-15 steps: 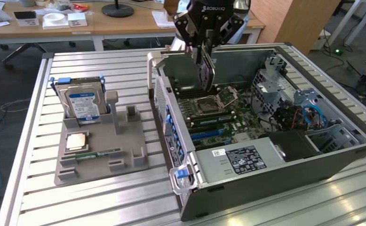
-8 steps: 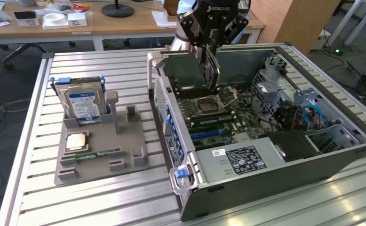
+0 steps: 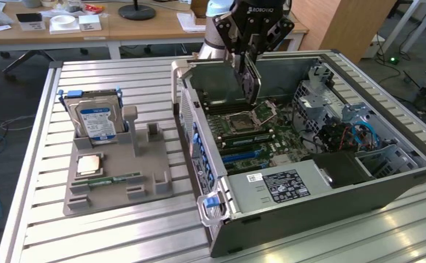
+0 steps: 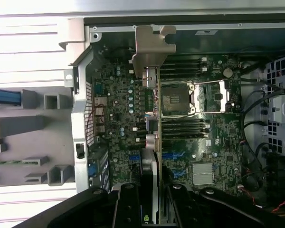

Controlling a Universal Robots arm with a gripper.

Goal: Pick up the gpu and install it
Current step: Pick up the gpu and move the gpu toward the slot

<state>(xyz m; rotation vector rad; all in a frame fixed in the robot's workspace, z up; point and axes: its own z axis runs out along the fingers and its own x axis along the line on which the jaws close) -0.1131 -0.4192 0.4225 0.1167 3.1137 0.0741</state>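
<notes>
The gpu (image 3: 252, 82) hangs upright and edge-on over the open computer case (image 3: 300, 203), above the motherboard (image 3: 246, 131) near the CPU socket (image 3: 246, 120). My gripper (image 3: 248, 55) is shut on its upper edge, one finger on each face. In the wrist view the gpu (image 4: 153, 118) runs as a thin card across the board, its silver bracket (image 4: 152, 45) at the far end near the case wall. The black fingers (image 4: 128, 204) clamp the card on both sides, and my gripper (image 4: 152, 202) sits over the blue slots (image 4: 173, 155).
A grey fixture (image 3: 121, 175) beside the case, on the exterior view's left, holds a hard drive (image 3: 96, 120), a CPU (image 3: 88, 164) and a memory stick (image 3: 114, 179). Cables and a drive cage (image 3: 344, 126) fill the case's right side. A slatted metal table (image 3: 110, 235) carries everything.
</notes>
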